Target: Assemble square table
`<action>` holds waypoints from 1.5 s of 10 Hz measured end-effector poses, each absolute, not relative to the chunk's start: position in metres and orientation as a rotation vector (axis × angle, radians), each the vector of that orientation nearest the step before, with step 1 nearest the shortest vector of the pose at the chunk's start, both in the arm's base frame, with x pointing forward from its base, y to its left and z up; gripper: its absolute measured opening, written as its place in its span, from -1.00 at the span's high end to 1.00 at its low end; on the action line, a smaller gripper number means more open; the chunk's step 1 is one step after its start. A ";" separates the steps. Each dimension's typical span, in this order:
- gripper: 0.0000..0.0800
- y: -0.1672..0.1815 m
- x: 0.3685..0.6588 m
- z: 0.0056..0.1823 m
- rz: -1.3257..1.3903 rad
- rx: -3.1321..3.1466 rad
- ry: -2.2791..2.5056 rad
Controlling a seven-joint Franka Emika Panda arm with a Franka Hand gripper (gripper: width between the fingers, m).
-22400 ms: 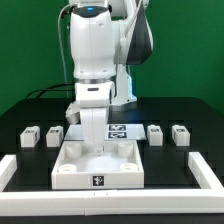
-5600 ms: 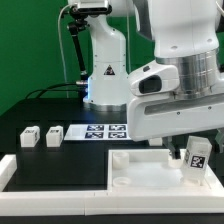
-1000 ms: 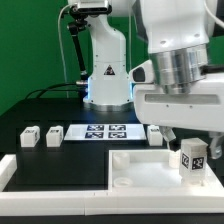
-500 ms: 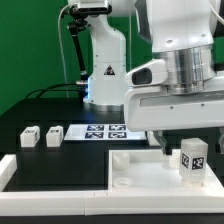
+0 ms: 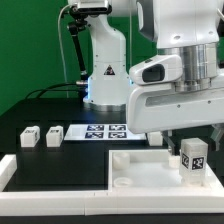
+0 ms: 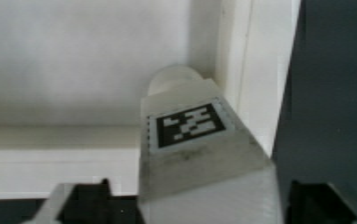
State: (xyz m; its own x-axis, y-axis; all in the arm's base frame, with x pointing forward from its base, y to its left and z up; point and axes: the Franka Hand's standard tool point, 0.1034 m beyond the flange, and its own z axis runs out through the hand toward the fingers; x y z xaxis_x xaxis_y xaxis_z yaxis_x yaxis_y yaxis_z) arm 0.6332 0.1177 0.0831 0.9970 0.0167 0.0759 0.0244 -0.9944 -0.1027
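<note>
My gripper (image 6: 193,203) straddles the upright leg (image 5: 193,158) with its jaws parted and a thin gap showing on each side, gripping nothing, because the leg stands in the tabletop (image 5: 132,172) corner socket at the exterior view's right, probably awaiting tightening.

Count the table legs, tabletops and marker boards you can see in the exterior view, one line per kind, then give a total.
legs: 4 visible: outer loose leg, inner loose leg, loose leg right of the marker board, standing leg
tabletop: 1
marker board: 1
total: 6
</note>
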 end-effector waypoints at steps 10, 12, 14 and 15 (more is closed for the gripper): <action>0.27 0.113 0.630 0.080 0.053 -2.377 1.834; 0.27 0.113 0.630 0.080 0.082 -2.168 2.073; 0.27 0.113 0.629 0.080 0.074 -2.145 2.088; 0.27 0.113 0.627 0.079 0.073 -2.246 1.989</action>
